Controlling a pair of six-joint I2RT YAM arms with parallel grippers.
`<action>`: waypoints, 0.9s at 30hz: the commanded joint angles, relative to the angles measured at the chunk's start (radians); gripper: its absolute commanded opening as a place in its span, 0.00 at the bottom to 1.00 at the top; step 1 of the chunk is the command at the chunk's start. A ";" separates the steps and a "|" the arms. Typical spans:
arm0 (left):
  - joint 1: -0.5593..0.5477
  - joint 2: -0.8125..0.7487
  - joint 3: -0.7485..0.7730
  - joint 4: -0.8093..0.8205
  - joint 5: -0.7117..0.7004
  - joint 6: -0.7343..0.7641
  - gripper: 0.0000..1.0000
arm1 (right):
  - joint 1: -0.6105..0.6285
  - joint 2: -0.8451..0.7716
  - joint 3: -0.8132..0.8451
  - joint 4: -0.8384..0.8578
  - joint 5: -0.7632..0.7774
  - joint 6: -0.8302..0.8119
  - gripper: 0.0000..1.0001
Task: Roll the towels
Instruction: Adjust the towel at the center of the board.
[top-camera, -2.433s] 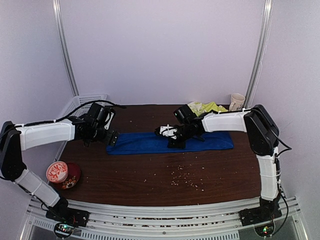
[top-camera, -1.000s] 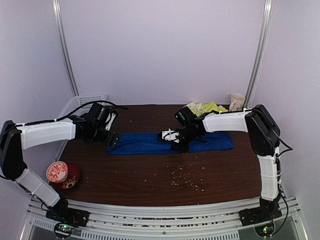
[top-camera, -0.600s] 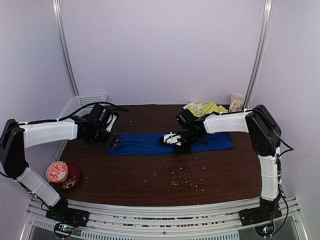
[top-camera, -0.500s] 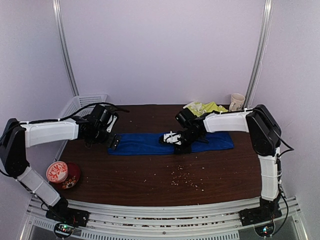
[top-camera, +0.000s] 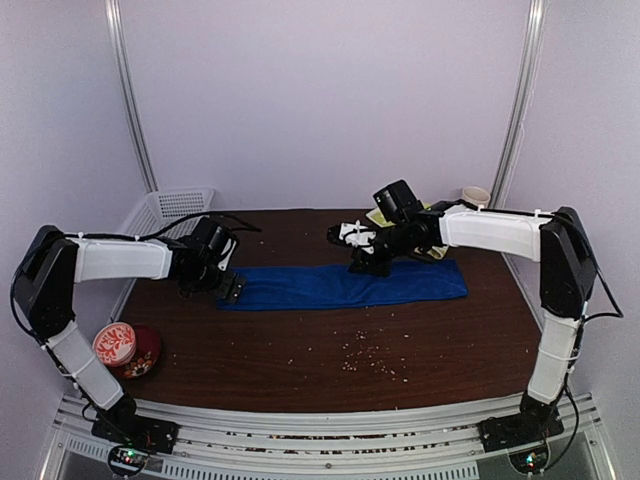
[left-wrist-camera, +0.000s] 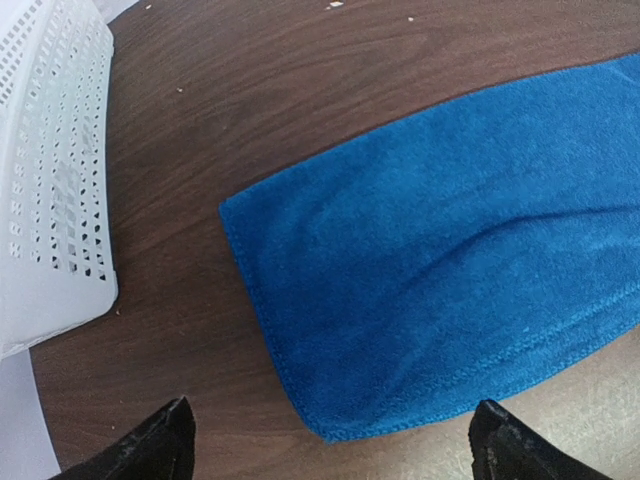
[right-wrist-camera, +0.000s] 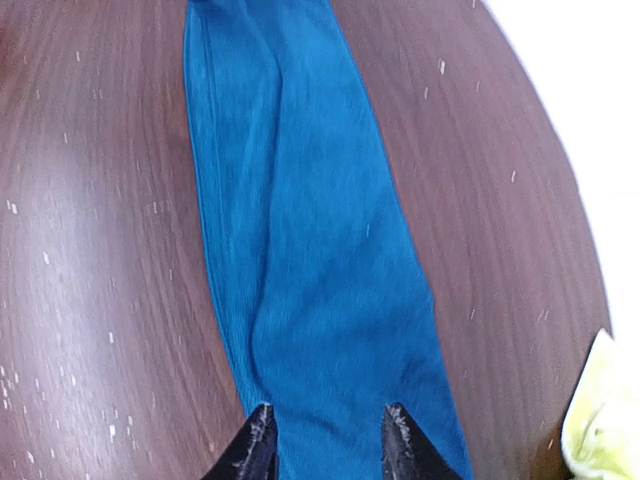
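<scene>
Lifted off the middle of the blue towel (top-camera: 340, 285) since the earlier frames, the right gripper (top-camera: 345, 236) is now seen above the cloth's far edge, toward the upper centre of the top view, and its arm is stretched out straighter across the right of the frame. In the right wrist view its two black fingertips (right-wrist-camera: 255, 445) are seen apart at the bottom edge; nothing is held between them, and the blue towel (right-wrist-camera: 310, 250) is seen through the gap. The blue towel is laid as a long, narrow folded strip across the middle of the dark wooden table (top-camera: 300, 370), running from left to right, flat and not rolled. The left gripper (top-camera: 228, 285) is placed at the strip's left end; in the left wrist view its fingertips (left-wrist-camera: 150, 450) are spread wide at the two bottom corners, with the towel's corner (left-wrist-camera: 450, 270) between and beyond them, and nothing is gripped. The yellow-green towel (right-wrist-camera: 600, 425) is glimpsed at the lower right corner of the right wrist view, apart from the blue one; in the top view it is mostly hidden behind the right arm. A white perforated basket (top-camera: 170, 205) is seen at the upper left of the table, a pale cup (top-camera: 475, 197) at the upper right, a red patterned container (top-camera: 115, 342) at the lower left, and pale crumbs (top-camera: 365, 355) are scattered below the towel.
</scene>
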 joint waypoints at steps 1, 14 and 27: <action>0.052 0.012 0.025 0.082 0.062 -0.037 0.98 | 0.053 0.041 0.020 0.135 -0.079 0.059 0.35; 0.119 -0.012 -0.051 0.173 0.138 -0.091 0.98 | 0.204 0.426 0.484 0.050 -0.018 0.123 0.34; 0.120 -0.033 -0.093 0.182 0.120 -0.087 0.98 | 0.256 0.607 0.643 0.056 0.000 0.156 0.23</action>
